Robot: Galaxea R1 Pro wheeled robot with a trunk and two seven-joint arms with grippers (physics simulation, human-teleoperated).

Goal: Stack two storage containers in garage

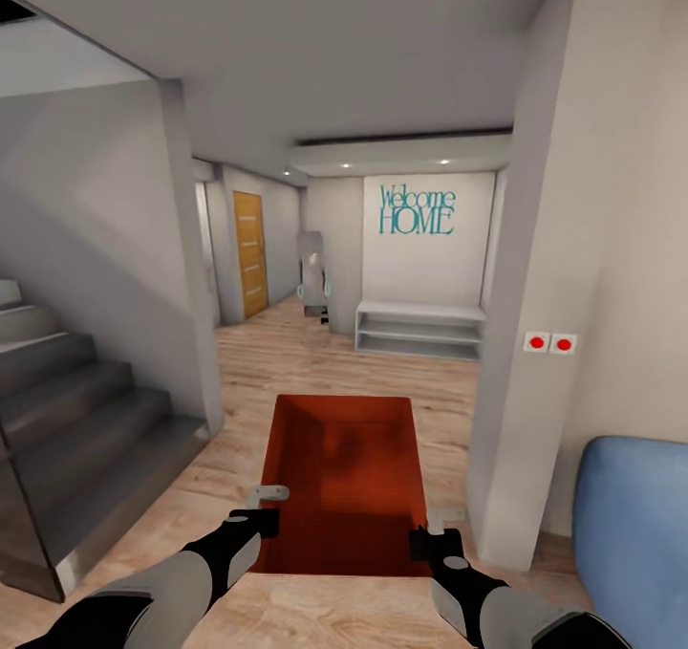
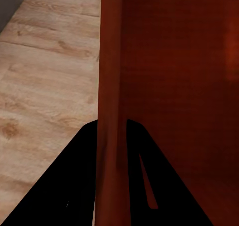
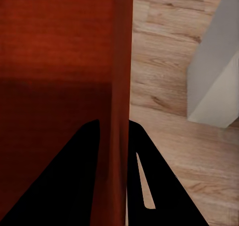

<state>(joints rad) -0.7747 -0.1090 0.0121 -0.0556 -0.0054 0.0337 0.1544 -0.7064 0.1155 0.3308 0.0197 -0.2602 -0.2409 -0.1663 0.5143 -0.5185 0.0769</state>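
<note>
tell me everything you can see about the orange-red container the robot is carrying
The storage container is an open, lidless rectangular bin, orange-red, with thin walls and a darker, shaded bottom; it looks like plastic. It sits level, long axis pointing away from the robot, held above the light wood plank floor. The left claw pinches its left wall, one finger inside and one outside, and the right claw grips the right wall the same way. Nothing lies inside it.

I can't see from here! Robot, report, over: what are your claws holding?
Left claw shut on container wall. Right claw shut on opposite wall. White pillar close on right, over.
</note>
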